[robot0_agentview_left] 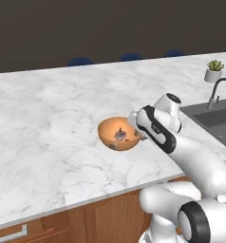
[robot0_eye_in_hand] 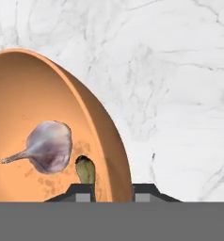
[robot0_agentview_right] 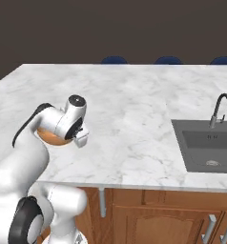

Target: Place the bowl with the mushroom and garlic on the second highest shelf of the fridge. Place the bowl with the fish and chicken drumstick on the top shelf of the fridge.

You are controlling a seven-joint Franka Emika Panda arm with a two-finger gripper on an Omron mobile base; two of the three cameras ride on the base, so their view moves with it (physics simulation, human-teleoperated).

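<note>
The bowl with the mushroom and garlic (robot0_agentview_left: pixel 117 134) sits tilted just above the marble table (robot0_agentview_left: pixel 48 123), its rim pinched between our fingers (robot0_eye_in_hand: pixel 83 193). We judge the first carry underway; next we must level the bowl and drive toward the fridge's second highest shelf.

Matt orange-tan bowl (robot0_eye_in_hand: pixel 52 117) on glossy white-veined marble counter (robot0_agentview_left: pixel 48 128).
</note>
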